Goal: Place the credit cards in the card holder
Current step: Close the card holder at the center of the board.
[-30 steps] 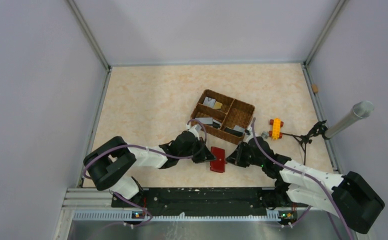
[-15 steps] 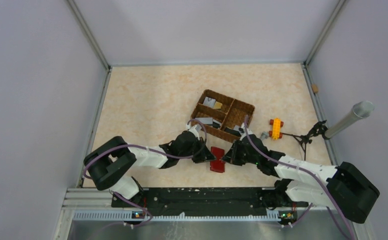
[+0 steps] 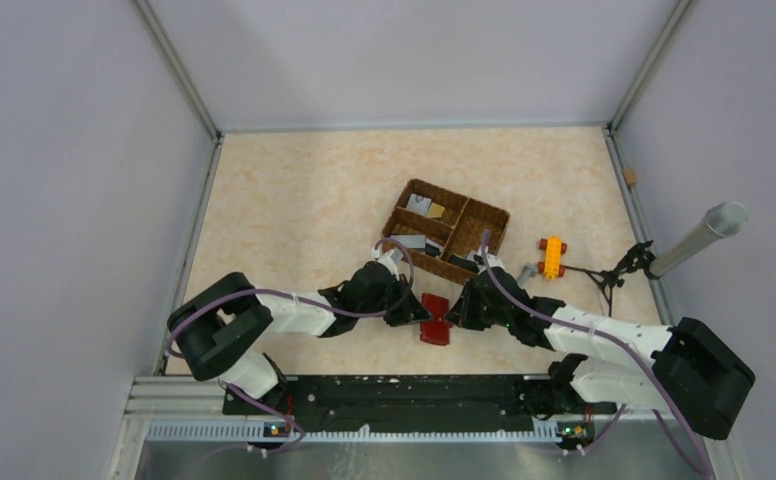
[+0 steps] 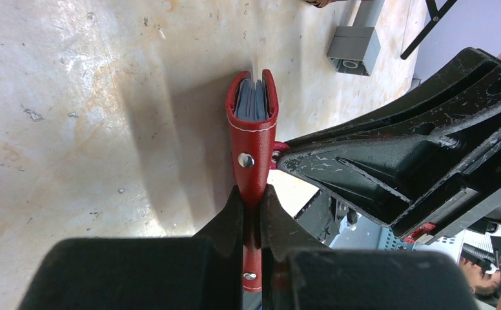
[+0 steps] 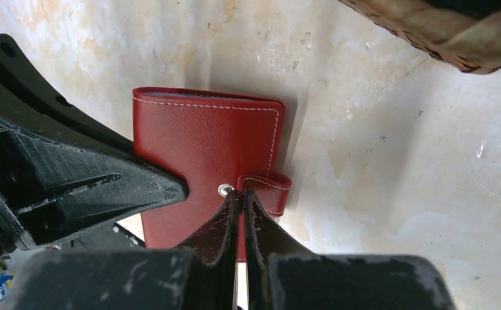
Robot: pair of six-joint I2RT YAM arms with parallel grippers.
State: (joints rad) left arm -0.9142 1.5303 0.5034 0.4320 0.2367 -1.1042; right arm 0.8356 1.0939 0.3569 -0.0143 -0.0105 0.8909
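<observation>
Right arm was kept at the card holder [image 3: 435, 318], and the right gripper [image 5: 238, 194] was kept on the snap tab [image 5: 267, 188]. Its fingers are pressed nearly together and judged to be pinching the tab. Left gripper [image 4: 251, 194] was kept clamped on the holder's opposite edge. Holder is found closed, near the middle of the near table edge. Credit cards [image 3: 421, 206] are seen in the wicker basket [image 3: 464, 198]. Holder is judged light, soft and floppy, so the tab is best pulled while the body is pinned.
</observation>
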